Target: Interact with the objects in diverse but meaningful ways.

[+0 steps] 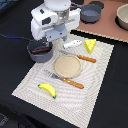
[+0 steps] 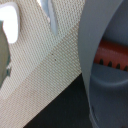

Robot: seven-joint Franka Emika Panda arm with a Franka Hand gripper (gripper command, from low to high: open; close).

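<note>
- The hand (image 1: 50, 42) hangs low over the pot (image 1: 40, 51); its fingers are wide open and hold nothing.
- The pot sits at the mat's (image 1: 100, 70) edge with the brown bar (image 1: 41, 49) inside.
- The wrist view shows the pot's grey wall (image 2: 95, 60) close up over the woven mat (image 2: 45, 65).
- Farther out on the mat: tool (image 1: 72, 43), cheese (image 1: 90, 46), plate (image 1: 67, 66), banana (image 1: 48, 89).

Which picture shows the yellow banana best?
The exterior view. The yellow banana lies whole on the woven mat, near the corner nearest the camera, with nothing covering it. The wrist view does not show it at all, only mat, part of the grey pot and a few other things.
</note>
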